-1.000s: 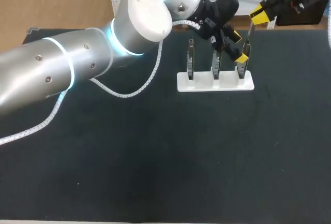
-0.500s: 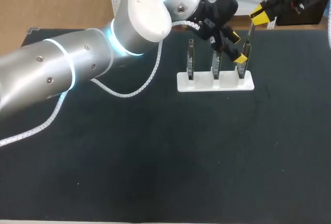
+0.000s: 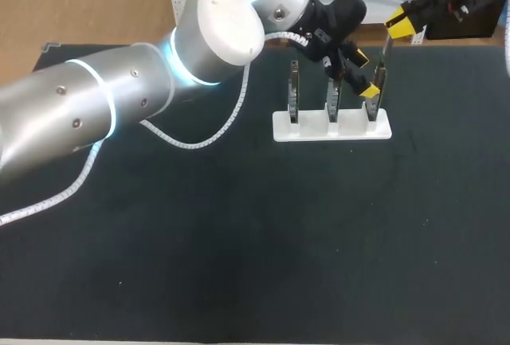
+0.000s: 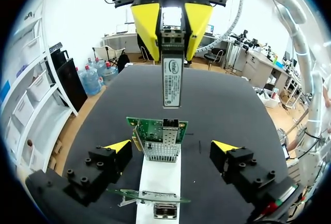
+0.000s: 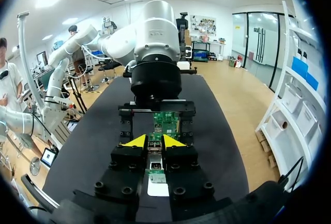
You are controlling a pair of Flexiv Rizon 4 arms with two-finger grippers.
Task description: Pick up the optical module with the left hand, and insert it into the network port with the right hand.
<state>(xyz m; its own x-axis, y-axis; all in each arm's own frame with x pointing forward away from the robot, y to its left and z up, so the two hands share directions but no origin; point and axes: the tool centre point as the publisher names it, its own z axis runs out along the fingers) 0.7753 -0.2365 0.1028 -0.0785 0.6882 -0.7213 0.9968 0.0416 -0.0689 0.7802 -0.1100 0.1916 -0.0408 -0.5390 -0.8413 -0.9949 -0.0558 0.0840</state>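
Left wrist view first: the right end effector point(image 4: 172, 45) hangs over the white slotted holder point(image 4: 159, 185) with its yellow fingers closed on the upper end of a slim silver metal optical module with a white label point(image 4: 172, 76). The module points nose-down, straight above the grey metal network port point(image 4: 163, 149) on the upright green circuit card point(image 4: 154, 129), and a clear gap separates them.

The left end effector point(image 4: 172, 147) is spread wide, one finger on each side of that card and touching neither face.

The holder stands near the far edge of the dark desk point(image 4: 222, 97), right of the middle, and this card sits at its right end.

The module looks light and stiff, with smooth metal sides that could slip in a loose pinch. Its free nose probably carries delicate contacts. I judge the flat sides near the back end to be the right place to hold it, as it is held now, leaving the nose free to enter.

The thin card may rock in its slot under a push, so the module needs to go in square and gently.
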